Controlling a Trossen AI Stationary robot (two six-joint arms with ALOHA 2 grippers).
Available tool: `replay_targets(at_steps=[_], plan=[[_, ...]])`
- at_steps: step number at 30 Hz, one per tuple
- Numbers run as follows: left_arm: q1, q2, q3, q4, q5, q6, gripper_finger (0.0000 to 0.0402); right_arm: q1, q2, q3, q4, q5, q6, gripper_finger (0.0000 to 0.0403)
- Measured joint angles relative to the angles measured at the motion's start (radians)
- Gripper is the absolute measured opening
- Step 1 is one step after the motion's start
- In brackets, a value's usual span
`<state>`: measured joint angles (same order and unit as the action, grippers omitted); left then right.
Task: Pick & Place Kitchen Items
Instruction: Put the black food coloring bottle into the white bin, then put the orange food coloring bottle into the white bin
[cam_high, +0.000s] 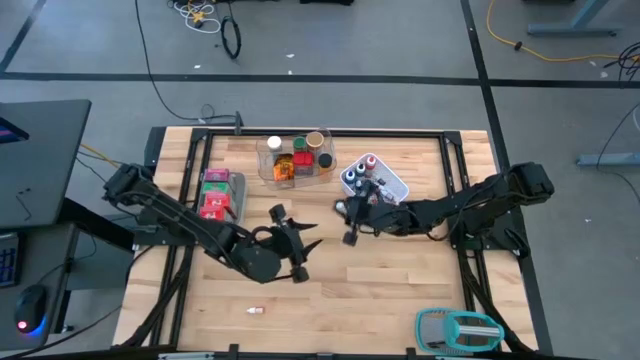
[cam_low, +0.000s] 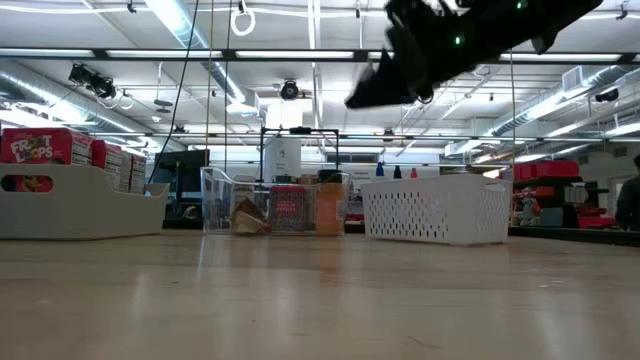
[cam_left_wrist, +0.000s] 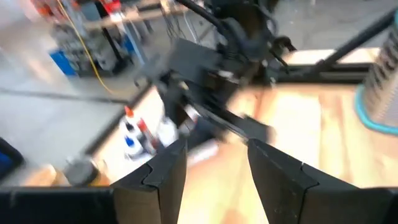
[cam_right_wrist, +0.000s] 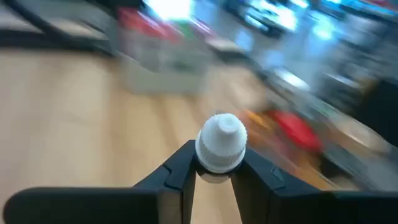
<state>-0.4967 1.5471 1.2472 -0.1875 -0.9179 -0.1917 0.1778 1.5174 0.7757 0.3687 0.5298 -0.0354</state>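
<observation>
Right gripper (cam_right_wrist: 217, 171) pinched on a small white-capped bottle (cam_right_wrist: 220, 149), cap standing proud of the fingers, held clear of the table (cam_high: 400, 290) near its middle, just short of the white mesh basket (cam_high: 392, 186); judged mid-carry toward a container. Left gripper (cam_high: 292, 235) spread and empty, facing the right arm across the middle, likely after a handover or standing clear. Remaining items grouped by kind: jars and packets in the clear tray (cam_high: 268, 160), red boxes (cam_high: 214, 198) in the grey bin (cam_high: 236, 186), bottles in the basket. One tiny vial (cam_high: 257, 310) loose near the front edge, not yet sorted
</observation>
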Motion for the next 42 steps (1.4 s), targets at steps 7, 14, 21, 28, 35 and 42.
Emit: replay_targets(at_steps=[7,14,21,28,35,42], plan=[[-0.04,-0.013,0.0,-0.306,0.235,-0.442,0.0181,-0.082,-0.005,-0.001,-0.322,0.257,0.179,0.0101],[-0.097,-0.008,-0.037,-0.477,0.586,-0.856,0.0181,-0.201,-0.005,-0.002,-0.591,0.239,0.424,0.0097],[-0.172,-0.007,-0.115,-0.504,0.695,-1.049,0.0181,-0.261,-0.005,-0.002,-0.618,0.164,0.502,0.01],[-0.211,-0.007,-0.175,-0.491,0.7,-0.997,0.018,-0.262,-0.005,-0.002,-0.617,0.158,0.5,0.0145],[-0.241,-0.007,-0.251,-0.435,0.7,-0.944,0.018,-0.262,-0.005,-0.002,-0.602,0.16,0.499,0.0195],[-0.269,-0.007,-0.348,-0.307,0.695,-0.932,0.018,-0.262,-0.005,-0.002,-0.593,0.16,0.498,0.0217]])
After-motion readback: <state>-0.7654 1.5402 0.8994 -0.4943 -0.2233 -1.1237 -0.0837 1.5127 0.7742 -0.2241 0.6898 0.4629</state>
